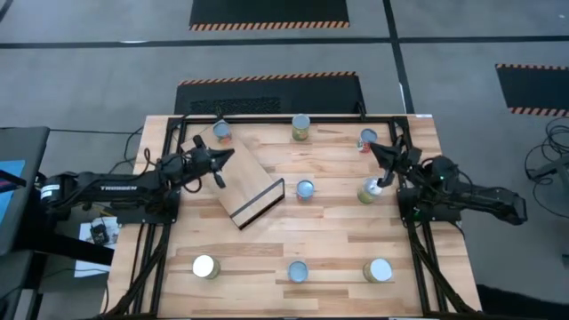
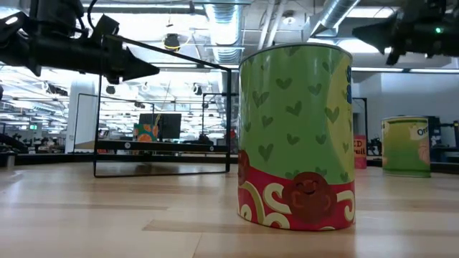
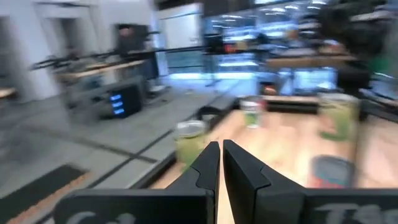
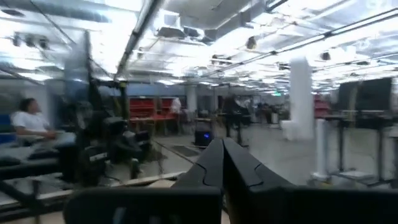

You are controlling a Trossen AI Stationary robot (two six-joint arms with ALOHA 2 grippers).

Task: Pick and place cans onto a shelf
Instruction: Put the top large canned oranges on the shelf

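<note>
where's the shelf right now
In the high view the shelf lies tilted on the table's left half, directly under the shut left hand, with a can just off its black-framed end.

Slatted wood table [image 1: 338, 227] with a smooth satin sheen; pale plywood shelf [image 1: 233, 178]; cans [image 2: 296, 136] with shiny metal tops, glossy printed sides

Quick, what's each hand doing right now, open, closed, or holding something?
Left hand: closed, holding nothing, above the shelf.
Right hand: closed, holding nothing.
</note>
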